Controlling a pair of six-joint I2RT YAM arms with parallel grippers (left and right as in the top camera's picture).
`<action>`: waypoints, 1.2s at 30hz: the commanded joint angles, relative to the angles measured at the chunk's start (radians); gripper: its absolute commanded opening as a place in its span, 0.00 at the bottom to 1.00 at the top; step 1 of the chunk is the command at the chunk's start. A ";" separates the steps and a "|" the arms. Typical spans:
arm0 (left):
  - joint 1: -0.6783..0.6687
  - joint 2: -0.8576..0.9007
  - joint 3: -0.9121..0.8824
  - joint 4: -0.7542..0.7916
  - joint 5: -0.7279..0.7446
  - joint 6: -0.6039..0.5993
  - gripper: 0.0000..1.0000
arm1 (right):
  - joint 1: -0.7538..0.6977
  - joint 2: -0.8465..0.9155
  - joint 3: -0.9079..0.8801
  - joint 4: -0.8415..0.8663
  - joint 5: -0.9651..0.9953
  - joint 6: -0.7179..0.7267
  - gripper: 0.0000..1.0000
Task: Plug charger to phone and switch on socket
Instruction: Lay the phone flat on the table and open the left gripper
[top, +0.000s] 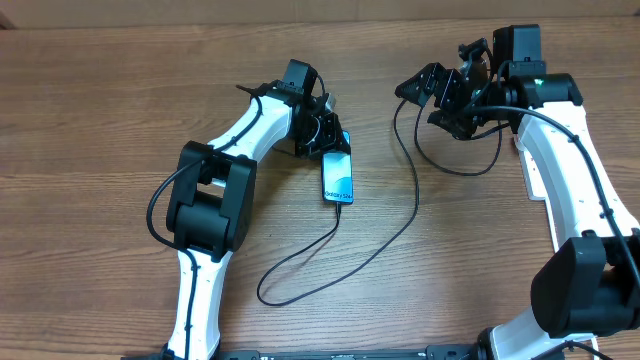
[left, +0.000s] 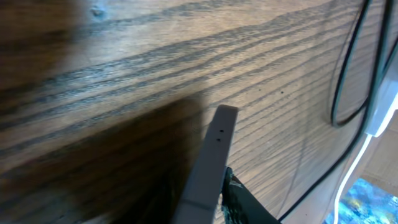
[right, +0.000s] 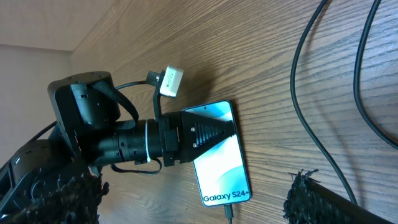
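Wood-grain table (top: 100, 150), and the relation you need sits mid-table. The phone (top: 338, 180) lies flat, long axis running front-to-back w/ a slight tilt. Its top end is tucked under the L gripper (top: 330, 138); its bottom end points back toward the arm bases. L arm is right on it. R gripper (top: 425, 98) is well apart, off to the phone's right and further from the bases.

The charger (top: 400, 225) tip meets the phone's bottom edge in the R wrist view. It looks seated, tho too small to be sure. From there the black cable loops toward the bases, swings back up and ends by the R gripper, plug end hidden. You can't pick out the socket in any view. Best guess is it's under the R arm, so R would be nearer for the switch.

Grips: R jaws stand wide apart, nothing between. L: can't tell whether clenched or released; one finger lies over the phone's upper part.

Phone look: slim, lit light-blue screen, dark bezel, dark "Galaxy S24+" text near the connector end.
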 joint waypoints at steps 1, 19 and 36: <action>0.000 0.004 -0.019 -0.019 -0.034 -0.004 0.33 | -0.003 -0.033 0.012 0.002 0.003 -0.008 0.97; 0.000 0.004 -0.019 -0.058 -0.109 -0.004 0.54 | -0.003 -0.033 0.012 0.001 0.003 -0.008 0.97; 0.000 0.004 -0.019 -0.187 -0.332 -0.004 0.79 | -0.003 -0.033 0.012 -0.002 0.003 -0.008 0.97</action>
